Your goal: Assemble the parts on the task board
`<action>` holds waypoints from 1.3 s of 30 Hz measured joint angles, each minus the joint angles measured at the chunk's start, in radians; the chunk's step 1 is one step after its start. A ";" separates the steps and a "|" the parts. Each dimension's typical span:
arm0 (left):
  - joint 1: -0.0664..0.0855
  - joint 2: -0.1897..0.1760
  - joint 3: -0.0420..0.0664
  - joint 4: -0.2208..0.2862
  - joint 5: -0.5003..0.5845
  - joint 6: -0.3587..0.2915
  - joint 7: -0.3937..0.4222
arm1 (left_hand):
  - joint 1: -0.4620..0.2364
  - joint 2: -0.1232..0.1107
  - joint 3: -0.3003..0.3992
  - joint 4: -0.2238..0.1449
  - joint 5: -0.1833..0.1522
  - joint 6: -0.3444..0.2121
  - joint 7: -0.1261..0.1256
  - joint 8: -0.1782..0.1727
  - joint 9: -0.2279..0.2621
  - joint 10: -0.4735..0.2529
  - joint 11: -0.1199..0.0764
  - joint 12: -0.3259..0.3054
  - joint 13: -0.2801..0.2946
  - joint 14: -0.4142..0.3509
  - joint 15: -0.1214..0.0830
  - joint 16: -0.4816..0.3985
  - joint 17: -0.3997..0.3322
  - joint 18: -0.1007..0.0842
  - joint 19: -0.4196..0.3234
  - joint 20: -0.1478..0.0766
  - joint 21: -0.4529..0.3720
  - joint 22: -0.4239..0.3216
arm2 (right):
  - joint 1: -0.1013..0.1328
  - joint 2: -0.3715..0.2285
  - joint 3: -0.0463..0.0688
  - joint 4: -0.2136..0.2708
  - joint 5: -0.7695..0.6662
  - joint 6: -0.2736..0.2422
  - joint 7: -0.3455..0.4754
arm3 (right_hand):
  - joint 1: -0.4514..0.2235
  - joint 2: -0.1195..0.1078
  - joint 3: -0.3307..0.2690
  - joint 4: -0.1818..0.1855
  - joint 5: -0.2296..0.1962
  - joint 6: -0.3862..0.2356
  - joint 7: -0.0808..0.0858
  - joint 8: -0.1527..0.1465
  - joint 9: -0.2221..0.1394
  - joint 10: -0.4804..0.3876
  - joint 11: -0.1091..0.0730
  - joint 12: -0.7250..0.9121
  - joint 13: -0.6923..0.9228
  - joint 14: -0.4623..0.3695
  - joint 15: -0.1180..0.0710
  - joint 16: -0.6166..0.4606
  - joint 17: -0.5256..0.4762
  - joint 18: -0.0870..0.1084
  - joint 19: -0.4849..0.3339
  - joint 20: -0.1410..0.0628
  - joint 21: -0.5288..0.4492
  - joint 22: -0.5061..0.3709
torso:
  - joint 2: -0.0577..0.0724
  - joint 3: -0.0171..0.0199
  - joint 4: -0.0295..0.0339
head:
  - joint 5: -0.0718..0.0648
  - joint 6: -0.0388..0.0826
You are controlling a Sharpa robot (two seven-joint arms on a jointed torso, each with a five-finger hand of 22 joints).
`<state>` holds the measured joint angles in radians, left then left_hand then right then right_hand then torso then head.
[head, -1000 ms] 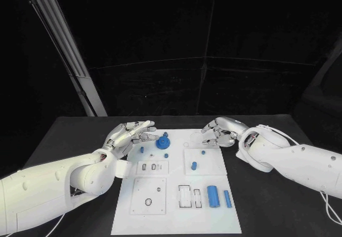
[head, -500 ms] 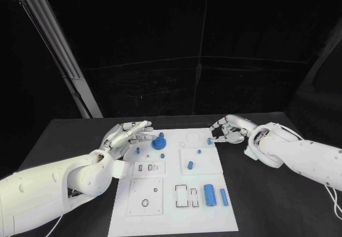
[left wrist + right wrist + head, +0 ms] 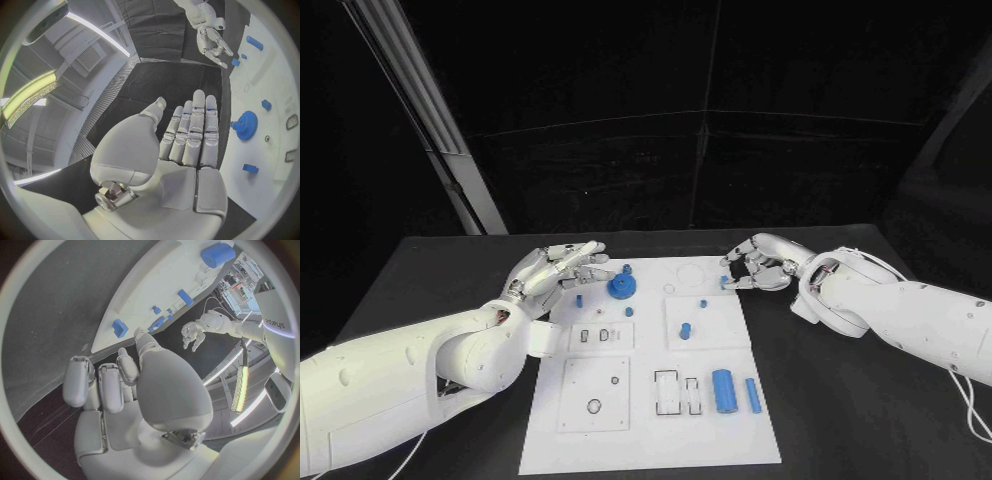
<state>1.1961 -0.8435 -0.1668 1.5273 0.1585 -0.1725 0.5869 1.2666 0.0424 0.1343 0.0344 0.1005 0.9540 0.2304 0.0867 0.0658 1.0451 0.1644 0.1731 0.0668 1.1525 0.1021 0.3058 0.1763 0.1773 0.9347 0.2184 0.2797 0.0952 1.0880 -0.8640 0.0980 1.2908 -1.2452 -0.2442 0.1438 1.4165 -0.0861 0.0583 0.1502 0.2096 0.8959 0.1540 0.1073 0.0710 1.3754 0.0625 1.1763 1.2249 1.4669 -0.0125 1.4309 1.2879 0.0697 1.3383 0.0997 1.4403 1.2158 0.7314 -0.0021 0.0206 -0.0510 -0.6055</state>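
The left hand (image 3: 560, 270), fingers spread and holding nothing, hovers at the task board's (image 3: 646, 440) far left corner. One blue gear (image 3: 623, 290), two blue cylinders (image 3: 724, 389) and several small blue pegs lie on the board. The right hand (image 3: 759, 265), fingers curled, is at the far right edge beside one small blue part (image 3: 723, 285); whether it grips the part is unclear.

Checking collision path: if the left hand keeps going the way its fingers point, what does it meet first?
Likely nothing soon: the open left hand points past the white task board's far left corner over bare black table. The blue gear-shaped part sits beside that line; depth is unclear.
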 measured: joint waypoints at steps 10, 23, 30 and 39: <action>0.000 0.000 0.000 -0.001 0.000 0.000 0.000 | 0.000 0.000 0.000 0.000 0.000 0.000 0.000 0.000 0.000 0.000 0.000 0.000 0.000 0.000 0.000 0.000 0.000 0.000 0.000 0.000 0.000 0.000 | -0.003 0.014 0.000 -0.024 -0.019 0.019 0.001 | 0.022 0.022 0.002 -0.013 0.004 0.029 -0.003 0.012 0.002 0.008 0.000 0.011 0.007 0.000 0.000 0.007 0.017 0.000 0.015 0.000 0.004 0.017 | 0.000 -0.0007 0.0013 | -0.003 -0.004; 0.000 0.000 0.000 -0.001 0.000 0.000 0.000 | 0.000 0.000 0.000 0.000 0.000 0.000 0.000 0.000 0.000 0.000 0.000 0.000 0.000 0.000 0.000 0.000 0.001 0.000 0.000 0.000 0.000 -0.001 | -0.009 0.035 0.000 -0.049 -0.054 0.033 -0.002 | 0.033 0.033 0.012 -0.023 -0.006 0.050 -0.004 0.012 0.002 0.011 -0.004 0.012 0.012 0.000 0.000 0.010 0.020 0.000 0.018 -0.003 0.008 0.022 | -0.001 -0.0001 -0.0003 | 0.001 -0.009; 0.000 0.000 0.000 -0.002 0.000 0.000 0.000 | 0.000 0.000 0.000 0.000 0.000 0.000 0.000 0.000 0.000 0.000 0.000 0.000 0.000 0.000 0.000 0.000 0.001 0.000 0.000 0.000 0.000 -0.001 | -0.010 0.042 0.000 -0.061 -0.068 0.035 -0.008 | 0.041 0.041 0.018 -0.029 -0.010 0.056 -0.005 0.012 0.002 0.011 -0.003 0.015 0.012 0.000 0.000 0.011 0.020 0.000 0.018 -0.003 0.008 0.028 | -0.001 0.0004 -0.0006 | 0.000 -0.011; 0.000 0.000 0.000 -0.003 0.000 0.000 0.000 | 0.000 0.000 0.000 0.000 0.000 0.000 0.000 0.000 0.000 0.000 0.000 0.000 0.000 0.000 0.000 0.000 0.001 0.000 0.000 0.000 0.000 -0.001 | -0.013 0.053 0.000 -0.073 -0.079 0.034 -0.014 | 0.041 0.065 0.026 -0.036 -0.024 0.094 -0.010 0.017 0.002 0.016 -0.009 0.021 0.018 0.000 0.000 0.015 0.020 0.000 0.026 -0.003 0.012 0.035 | -0.002 0.0007 -0.0006 | -0.002 -0.012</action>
<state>1.1958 -0.8433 -0.1669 1.5239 0.1586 -0.1721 0.5868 1.2666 0.0424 0.1343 0.0344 0.1005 0.9540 0.2304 0.0867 0.0658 1.0451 0.1644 0.1731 0.0668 1.1525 0.1020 0.3058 0.1776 0.1773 0.9347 0.2184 0.2797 0.0943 1.0753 -0.8107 0.0982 1.2173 -1.3246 -0.2102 0.1294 1.4570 -0.0215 0.0843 0.1138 0.1860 0.9895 0.1439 0.1239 0.0731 1.3918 0.0536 1.1972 1.2428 1.4669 -0.0124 1.4462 1.3079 0.0696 1.3640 0.0964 1.4521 1.2513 0.7297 -0.0014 0.0200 -0.0529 -0.6179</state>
